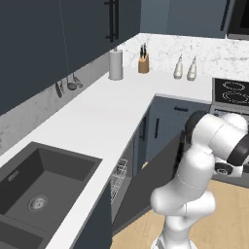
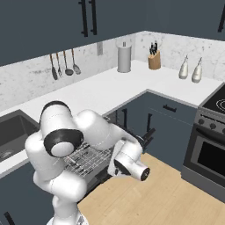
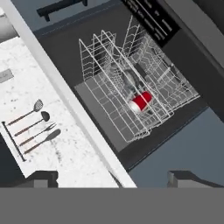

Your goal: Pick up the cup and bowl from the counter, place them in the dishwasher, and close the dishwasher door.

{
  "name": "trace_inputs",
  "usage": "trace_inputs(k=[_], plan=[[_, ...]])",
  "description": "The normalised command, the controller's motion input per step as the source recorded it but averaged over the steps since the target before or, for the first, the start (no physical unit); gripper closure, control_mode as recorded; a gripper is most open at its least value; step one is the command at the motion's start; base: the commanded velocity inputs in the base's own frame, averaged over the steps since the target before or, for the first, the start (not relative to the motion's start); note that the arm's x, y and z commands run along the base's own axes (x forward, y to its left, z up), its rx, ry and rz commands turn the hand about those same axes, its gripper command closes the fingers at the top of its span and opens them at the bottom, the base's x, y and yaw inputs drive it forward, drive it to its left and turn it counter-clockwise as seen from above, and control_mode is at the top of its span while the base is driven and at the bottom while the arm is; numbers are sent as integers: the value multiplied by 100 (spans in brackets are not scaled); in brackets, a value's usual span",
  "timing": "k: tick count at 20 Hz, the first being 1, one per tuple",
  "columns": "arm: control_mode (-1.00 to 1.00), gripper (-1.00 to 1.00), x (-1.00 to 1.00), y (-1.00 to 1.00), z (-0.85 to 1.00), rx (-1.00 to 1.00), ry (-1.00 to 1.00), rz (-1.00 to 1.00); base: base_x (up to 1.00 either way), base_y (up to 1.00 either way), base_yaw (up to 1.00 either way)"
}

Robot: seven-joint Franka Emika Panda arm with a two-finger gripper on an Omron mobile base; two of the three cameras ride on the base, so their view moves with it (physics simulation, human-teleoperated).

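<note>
Cup [image 3: 141, 102]: on its side in the white rack [image 3: 131, 87], mid-frame in the hand view.
Bowl [image 3: 124, 78]: grey, just up-left of it.
Door [image 1: 151, 182]: hanging open, lower centre.
End effector [image 3: 113, 178]: fingers spread wide, empty.

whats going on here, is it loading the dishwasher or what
Pretty much done loading. The red cup lies on its side in the white wire rack of the open dishwasher, with the dark grey bowl just behind it. The gripper is open and holds nothing, looking down at the rack. The dishwasher door is not yet closed, so closing it is what remains.
</note>
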Motion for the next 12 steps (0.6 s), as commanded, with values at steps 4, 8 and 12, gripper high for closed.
trace_inputs(k=[4, 8, 12], plan=[[-100, -100, -48, -97, -99, 26, 0, 11, 0, 0, 0], [-100, -100, -12, -26, -100, 20, -7, 17, 0, 0, 0], [-100, -100, 10, -1, -100, 12, -13, 15, 0, 0, 0]])
